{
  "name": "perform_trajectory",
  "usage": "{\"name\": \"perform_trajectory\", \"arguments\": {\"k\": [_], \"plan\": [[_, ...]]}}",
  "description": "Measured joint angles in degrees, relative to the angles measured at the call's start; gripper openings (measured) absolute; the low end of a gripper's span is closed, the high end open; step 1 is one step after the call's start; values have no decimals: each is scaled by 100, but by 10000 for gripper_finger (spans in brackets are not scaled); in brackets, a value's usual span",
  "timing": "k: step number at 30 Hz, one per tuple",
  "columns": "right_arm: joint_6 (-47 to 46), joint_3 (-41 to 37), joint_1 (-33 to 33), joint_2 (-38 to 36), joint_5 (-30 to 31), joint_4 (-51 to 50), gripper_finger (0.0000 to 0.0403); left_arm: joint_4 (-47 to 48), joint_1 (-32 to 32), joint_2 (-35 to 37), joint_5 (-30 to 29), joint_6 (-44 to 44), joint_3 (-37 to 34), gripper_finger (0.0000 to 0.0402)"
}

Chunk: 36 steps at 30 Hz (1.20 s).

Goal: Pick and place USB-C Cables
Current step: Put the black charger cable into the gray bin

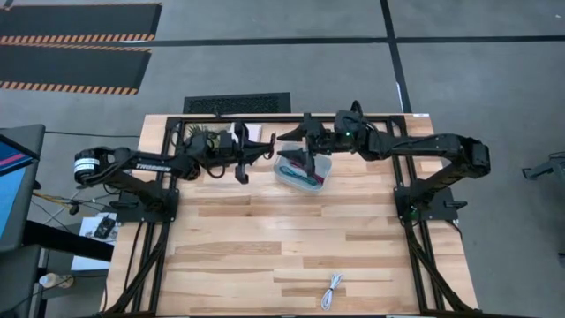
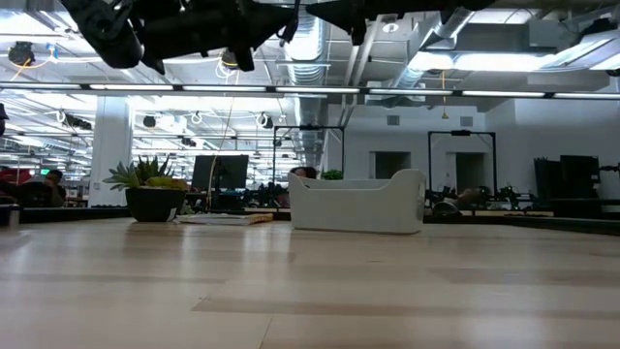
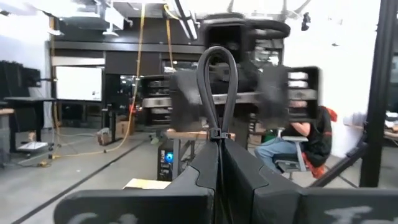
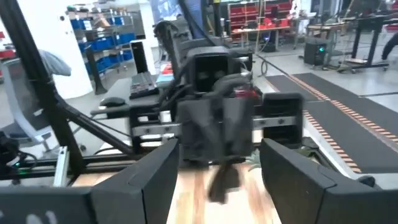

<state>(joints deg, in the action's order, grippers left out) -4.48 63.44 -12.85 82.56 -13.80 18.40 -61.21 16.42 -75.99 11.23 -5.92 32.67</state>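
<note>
Left hand (image 3: 219, 155) pinches black cable (image 3: 216, 87); clear tray (image 1: 305, 170) lies frame-right. Right hand (image 4: 214, 168) wide, nearer the tray.

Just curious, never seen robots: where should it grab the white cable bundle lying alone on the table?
Probably across the middle of the thin white cable bundle, coming straight down: it lies flat, long and narrow, apart from everything else.

The opposing arm (image 3: 249, 74) shows only as a blur, and the black cable (image 3: 216, 87) vanishes between the pincer fingers (image 3: 205, 174).
</note>
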Motion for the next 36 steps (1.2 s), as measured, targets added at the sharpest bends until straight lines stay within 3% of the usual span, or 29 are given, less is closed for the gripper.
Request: {"name": "perform_trajectory", "arguments": {"k": [13,23,36], "plan": [[-152,0,82,2,8,184,252,48,-367,0,-315,-82,0,0],[25,0,-34,124,45,23,288,247,-371,0,-380,9,0,0],[-5,2,-116,118,338,429,291,284,-369,0,-426,75,2,0]]}}
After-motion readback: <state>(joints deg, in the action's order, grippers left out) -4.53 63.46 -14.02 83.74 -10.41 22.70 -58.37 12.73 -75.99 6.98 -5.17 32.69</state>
